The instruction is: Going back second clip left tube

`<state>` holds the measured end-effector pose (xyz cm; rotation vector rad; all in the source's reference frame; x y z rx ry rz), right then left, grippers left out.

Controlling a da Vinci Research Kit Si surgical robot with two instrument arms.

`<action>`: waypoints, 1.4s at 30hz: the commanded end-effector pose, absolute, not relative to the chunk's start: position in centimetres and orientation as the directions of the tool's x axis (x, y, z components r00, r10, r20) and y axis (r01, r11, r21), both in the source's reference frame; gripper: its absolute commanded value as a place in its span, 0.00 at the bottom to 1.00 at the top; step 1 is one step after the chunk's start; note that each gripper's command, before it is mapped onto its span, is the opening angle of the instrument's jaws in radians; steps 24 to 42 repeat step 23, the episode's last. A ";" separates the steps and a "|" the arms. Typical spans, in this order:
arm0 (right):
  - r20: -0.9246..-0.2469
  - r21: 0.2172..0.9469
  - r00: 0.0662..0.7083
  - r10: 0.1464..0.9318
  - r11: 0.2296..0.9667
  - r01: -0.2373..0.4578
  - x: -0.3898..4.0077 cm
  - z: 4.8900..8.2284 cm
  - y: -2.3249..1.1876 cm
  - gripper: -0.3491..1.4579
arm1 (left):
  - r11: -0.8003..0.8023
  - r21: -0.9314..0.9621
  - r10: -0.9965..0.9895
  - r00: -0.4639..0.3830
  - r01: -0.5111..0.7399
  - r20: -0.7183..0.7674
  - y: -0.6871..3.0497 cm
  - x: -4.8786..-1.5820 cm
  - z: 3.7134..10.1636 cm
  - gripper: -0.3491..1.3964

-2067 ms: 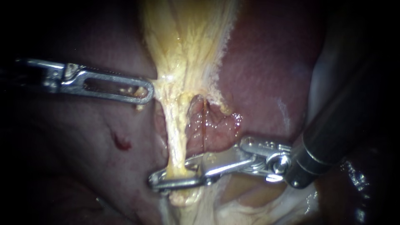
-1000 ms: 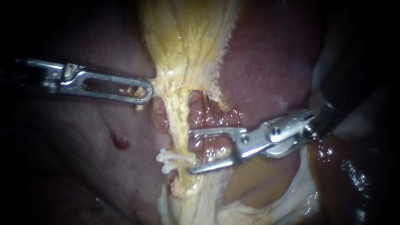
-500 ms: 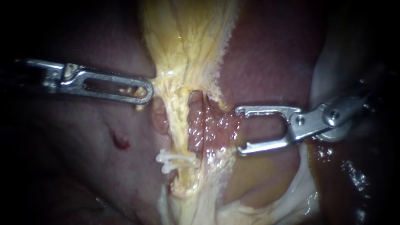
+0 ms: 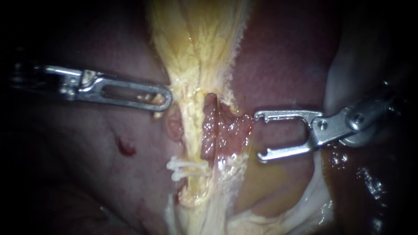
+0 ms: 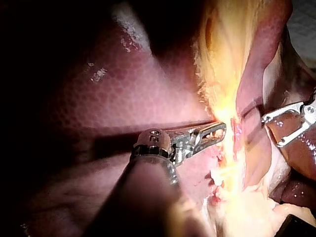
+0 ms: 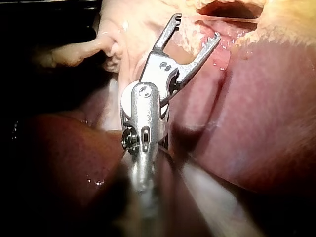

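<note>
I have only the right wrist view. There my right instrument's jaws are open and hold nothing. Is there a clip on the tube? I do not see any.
Observer: Yes. The endoscope view shows a white clip across the tube, clear of your right instrument.
Operator: And where is my left instrument? It is not in my view.
Observer: The left instrument comes in from the other side of the tube; its tip lies at the edge of the yellow tissue, above the clip.
</note>
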<state>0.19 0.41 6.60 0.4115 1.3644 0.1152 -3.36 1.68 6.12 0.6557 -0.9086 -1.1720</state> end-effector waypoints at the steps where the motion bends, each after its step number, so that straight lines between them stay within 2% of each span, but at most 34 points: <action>1: -0.925 0.352 0.211 0.317 0.923 0.158 0.19 6.61 0.41 0.47 | 0.281 0.827 -0.959 0.126 0.486 0.252 1.67 -3.40 6.16 0.00; 9: -0.925 0.353 0.208 0.317 0.921 0.164 0.19 6.62 0.42 0.47 | 0.294 0.820 -0.956 0.151 0.491 0.253 1.67 -3.62 6.45 0.00; 42: -0.925 0.353 0.208 0.317 0.921 0.164 0.19 6.60 0.42 0.47 | 0.297 0.818 -0.955 0.158 0.492 0.252 1.69 -3.60 6.52 0.00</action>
